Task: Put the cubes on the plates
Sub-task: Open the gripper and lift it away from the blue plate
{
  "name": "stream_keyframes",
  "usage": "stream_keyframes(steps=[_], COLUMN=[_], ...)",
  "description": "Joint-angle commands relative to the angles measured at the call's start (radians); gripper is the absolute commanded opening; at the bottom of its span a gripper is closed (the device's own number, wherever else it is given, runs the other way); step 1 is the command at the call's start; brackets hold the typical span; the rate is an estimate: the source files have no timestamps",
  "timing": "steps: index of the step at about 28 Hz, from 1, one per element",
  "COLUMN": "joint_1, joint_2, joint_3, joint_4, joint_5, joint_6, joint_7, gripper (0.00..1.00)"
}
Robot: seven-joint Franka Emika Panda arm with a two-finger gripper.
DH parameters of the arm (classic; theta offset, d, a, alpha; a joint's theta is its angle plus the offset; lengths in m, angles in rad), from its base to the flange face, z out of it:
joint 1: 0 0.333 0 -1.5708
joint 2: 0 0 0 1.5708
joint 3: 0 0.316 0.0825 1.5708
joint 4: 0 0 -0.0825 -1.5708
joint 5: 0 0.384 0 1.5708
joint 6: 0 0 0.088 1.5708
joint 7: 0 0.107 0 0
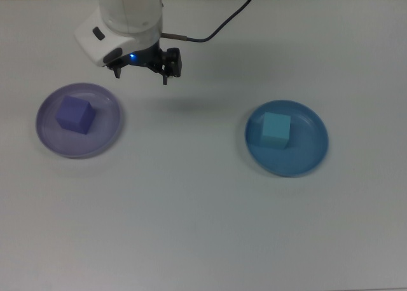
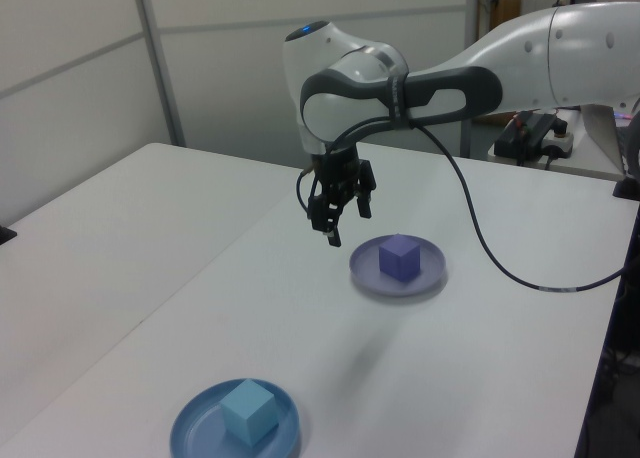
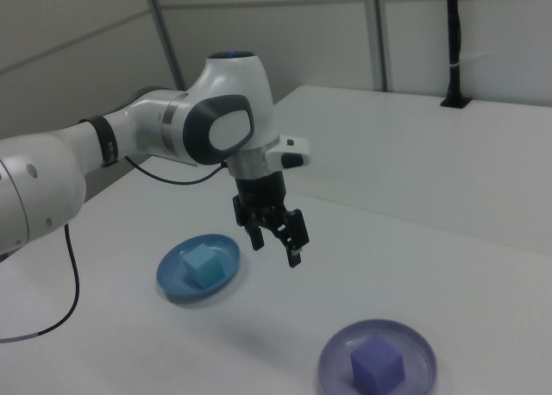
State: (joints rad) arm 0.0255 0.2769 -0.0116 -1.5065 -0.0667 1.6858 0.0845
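A violet-blue cube [image 1: 75, 114] [image 2: 398, 257] [image 3: 377, 365] rests on the lavender plate [image 1: 107, 133] [image 2: 365, 274] [image 3: 335, 354] at the top view's left. A turquoise cube [image 1: 276, 129] [image 2: 248, 410] [image 3: 201, 265] sits on the blue plate [image 1: 311, 148] [image 2: 196, 424] [image 3: 175, 285] at the top view's right. My gripper [image 1: 141, 72] [image 2: 336, 221] [image 3: 276, 242] hangs open and empty above the table, between the two plates and nearer the lavender one. Its shadow falls on the bare table.
The white table [image 1: 203, 227] carries only the two plates. A black cable [image 2: 500, 268] trails from the arm across the table at the left view's right. Wall panels stand behind the table, and a black post [image 3: 454, 41] rises at the far edge in the right view.
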Motion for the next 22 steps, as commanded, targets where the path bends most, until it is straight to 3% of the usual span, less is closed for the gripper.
stream_keyframes(steps=[1,22], joint_1=[-0.022,-0.029], joint_2=[-0.054,-0.056], joint_3=[0.004,0.002], joint_4=[-0.035,-0.034], joint_5=[0.034,0.039], joint_6=[-0.018,-0.018], joint_7=[-0.043,-0.035], gripper=[1.00,1.00])
